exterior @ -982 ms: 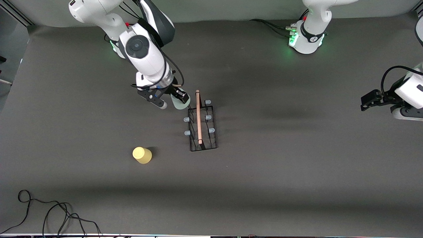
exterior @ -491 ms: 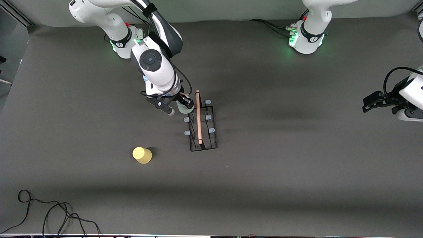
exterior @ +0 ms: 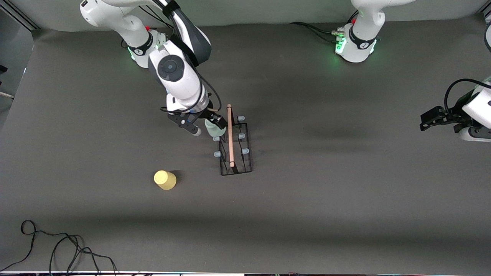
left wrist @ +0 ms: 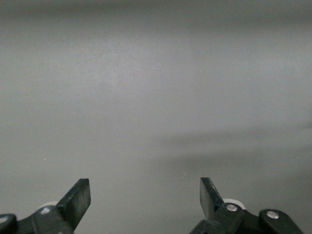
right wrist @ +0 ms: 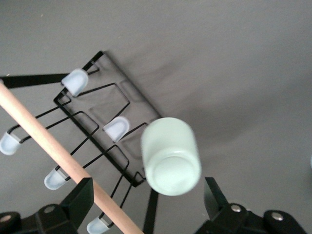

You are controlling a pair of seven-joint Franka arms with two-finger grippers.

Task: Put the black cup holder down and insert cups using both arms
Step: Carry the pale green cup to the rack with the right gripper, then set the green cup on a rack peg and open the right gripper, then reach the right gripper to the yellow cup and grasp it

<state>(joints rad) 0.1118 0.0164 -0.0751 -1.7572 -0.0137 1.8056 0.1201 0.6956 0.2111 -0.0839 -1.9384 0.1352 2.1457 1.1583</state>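
The black cup holder (exterior: pixel 234 153) stands mid-table with its wooden rod handle (exterior: pixel 230 134); it also shows in the right wrist view (right wrist: pixel 92 122). My right gripper (exterior: pixel 208 126) is open over the rack's corner nearest the right arm's base. The pale green cup (exterior: pixel 212 128) sits upside down between its spread fingers without touching them (right wrist: pixel 170 156), over the one prong that is hidden. Five pale caps show. The yellow cup (exterior: pixel 165 179) stands upside down on the table, nearer the front camera. The blue cup is out of view. My left gripper (exterior: pixel 425 121) waits open and empty (left wrist: pixel 145 195).
A loose black cable (exterior: pixel 57 245) lies at the table's front corner toward the right arm's end. Grey table cloth (exterior: pixel 326 191) spreads around the rack.
My right gripper has moved toward the rack and lower. The green cup has gone with it from beside the rack to over the corner prong. The left arm has barely moved.
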